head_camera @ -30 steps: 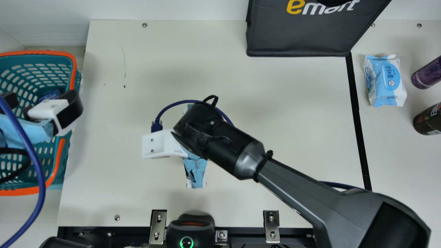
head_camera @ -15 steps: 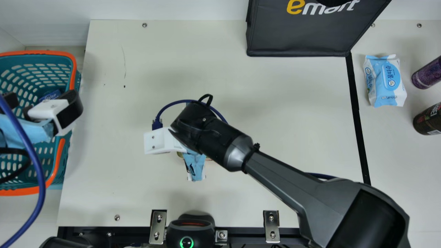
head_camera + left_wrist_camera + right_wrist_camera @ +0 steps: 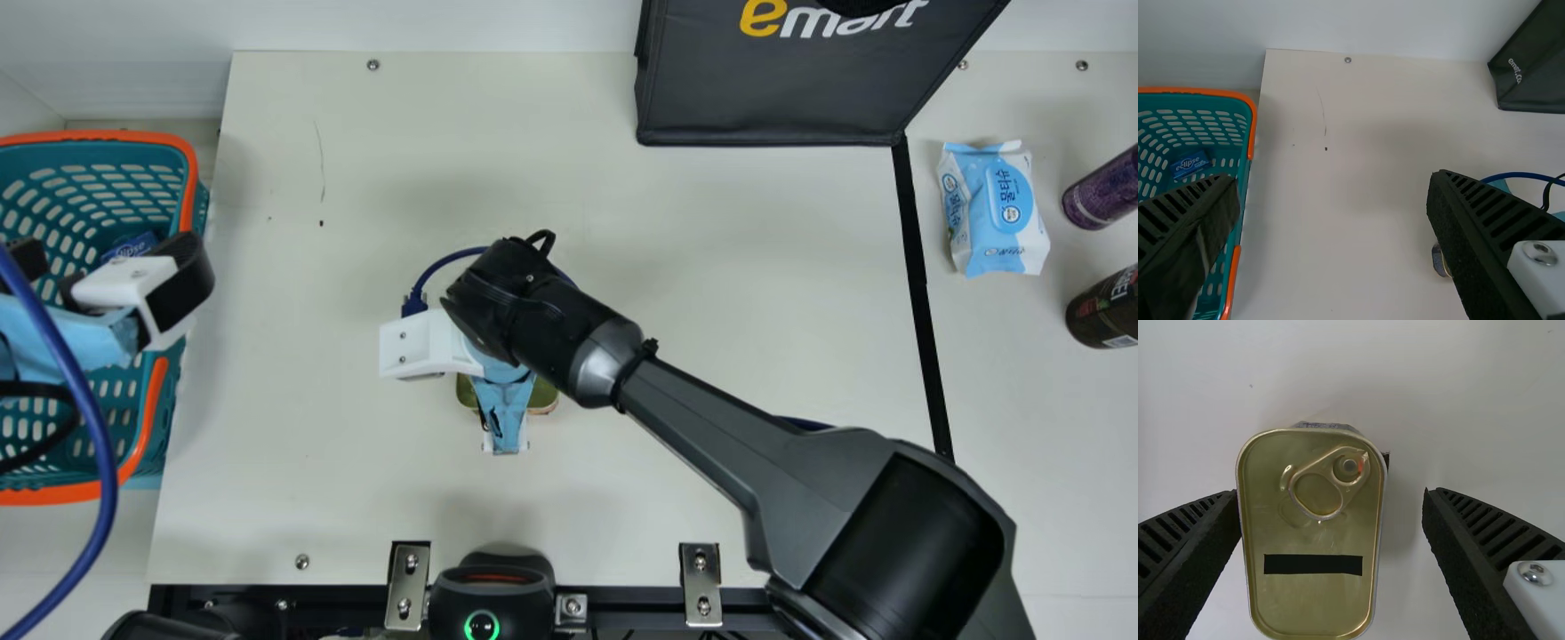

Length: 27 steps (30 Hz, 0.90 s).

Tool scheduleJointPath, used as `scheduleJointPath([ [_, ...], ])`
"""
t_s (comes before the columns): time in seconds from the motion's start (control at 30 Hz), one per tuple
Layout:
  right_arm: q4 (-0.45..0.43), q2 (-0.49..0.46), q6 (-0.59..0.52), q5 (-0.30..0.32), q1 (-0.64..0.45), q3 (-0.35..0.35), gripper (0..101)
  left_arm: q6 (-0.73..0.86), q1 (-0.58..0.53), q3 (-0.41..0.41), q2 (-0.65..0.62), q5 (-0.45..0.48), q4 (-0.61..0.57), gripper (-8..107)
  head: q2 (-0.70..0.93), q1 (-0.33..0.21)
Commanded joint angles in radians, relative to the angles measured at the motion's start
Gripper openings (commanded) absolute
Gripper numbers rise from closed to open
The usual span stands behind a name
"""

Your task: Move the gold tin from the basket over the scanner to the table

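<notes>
Tin: gold, flat-lidded, rounded corners; I see the tin [image 3: 1291, 603] lid up on the desk [image 3: 676, 258], between the spread fingers of the right tool.
Right tool: the right tool [image 3: 1331, 496] stands wide open around the tin, gripping nothing. One finger is at or just beside a long side, and I can't tell if it touches; the other is clearly apart.
Left tool: the left tool [image 3: 1333, 180] is also wide open, holding nothing, by the basket [image 3: 98, 136].
Weight: light to moderate, I judge; a sealed food tin, probably full, no strain for one arm.
Stiffness: metal shell, stiff. Modest pressure should do; a hard squeeze could dent the side walls.
Surface: smooth, likely slippery; I'd count on the ribbed pads for friction.
Hold: across the two long sides, near mid-length, low enough to get wall and not just rim. I'd keep off the ring pull [image 3: 1317, 513], which could snag or lift.
Next: the tin still has to be scanned, so I'd centre the right tool on it, lower and close, watching the nearer finger for drag.
</notes>
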Motion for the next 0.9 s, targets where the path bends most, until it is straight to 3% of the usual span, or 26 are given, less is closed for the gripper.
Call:
scheduleJointPath([
  [0.0, 0.001, 0.002, 0.009, -0.002, 0.001, 0.0, 75, 0.0, 0.0, 0.0, 0.0, 0.0, 0.0, 90, 0.002, -0.03],
  [0.37, 0.0, -0.008, 0.106, -0.014, 0.013, -0.006, 1, 0.0, 0.0, 0.0, 0.0, 0.0, 0.0, 90, 0.002, -0.03],
  [0.87, -0.066, -0.077, 0.281, 0.071, 0.052, -0.078, 0, 0.0, 0.0, 0.0, 0.0, 0.0, 0.0, 90, 0.002, -0.03],
])
